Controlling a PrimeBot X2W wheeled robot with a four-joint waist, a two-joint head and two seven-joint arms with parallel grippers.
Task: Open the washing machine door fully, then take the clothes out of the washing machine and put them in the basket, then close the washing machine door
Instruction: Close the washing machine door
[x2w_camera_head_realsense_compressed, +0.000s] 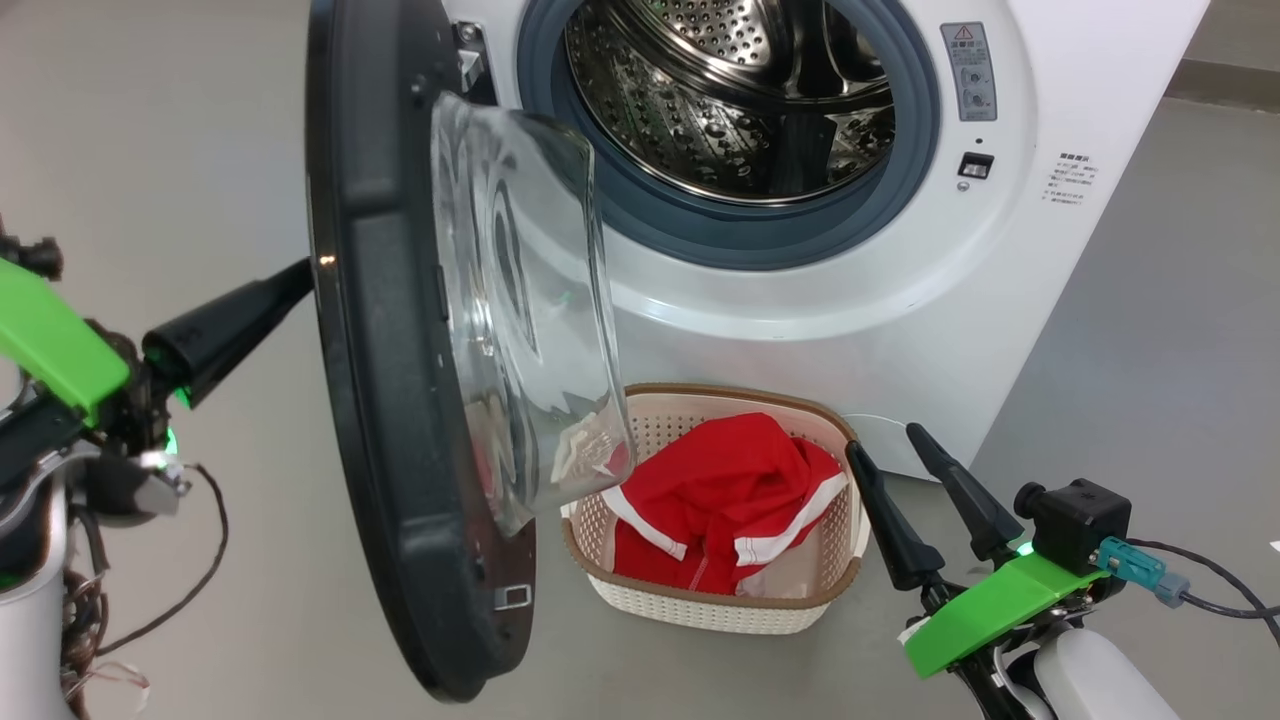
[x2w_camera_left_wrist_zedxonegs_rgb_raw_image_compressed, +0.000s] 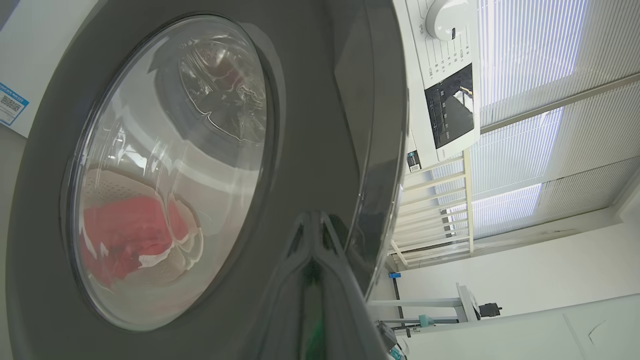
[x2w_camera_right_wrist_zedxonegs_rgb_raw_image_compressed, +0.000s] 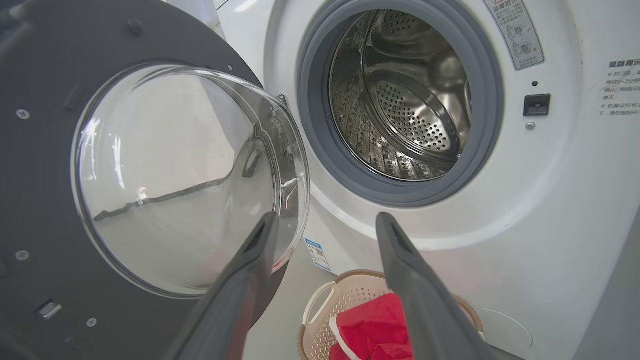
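Observation:
The washing machine door (x2w_camera_head_realsense_compressed: 380, 350) stands partly swung out, edge-on in the head view, its glass bowl over the basket's left end. My left gripper (x2w_camera_head_realsense_compressed: 295, 280) is shut, its tips against the door's glossy outer face (x2w_camera_left_wrist_zedxonegs_rgb_raw_image_compressed: 310, 125); the shut gripper (x2w_camera_left_wrist_zedxonegs_rgb_raw_image_compressed: 311, 217) rests on the black rim. The red clothes (x2w_camera_head_realsense_compressed: 730, 490) lie in the basket (x2w_camera_head_realsense_compressed: 700, 600) on the floor before the washing machine (x2w_camera_head_realsense_compressed: 900, 300). The drum (x2w_camera_head_realsense_compressed: 730, 90) shows bare steel. My right gripper (x2w_camera_head_realsense_compressed: 890, 445) is open and holds nothing, just right of the basket; in its own view the gripper (x2w_camera_right_wrist_zedxonegs_rgb_raw_image_compressed: 325, 225) hangs above the basket (x2w_camera_right_wrist_zedxonegs_rgb_raw_image_compressed: 320, 310) and clothes (x2w_camera_right_wrist_zedxonegs_rgb_raw_image_compressed: 370, 325).
Grey floor spreads left of the door and right of the machine. A loose cable (x2w_camera_head_realsense_compressed: 1210, 590) trails from my right wrist. Window blinds (x2w_camera_left_wrist_zedxonegs_rgb_raw_image_compressed: 550, 75) and a white stand (x2w_camera_left_wrist_zedxonegs_rgb_raw_image_compressed: 465, 305) lie beyond the door in the left wrist view.

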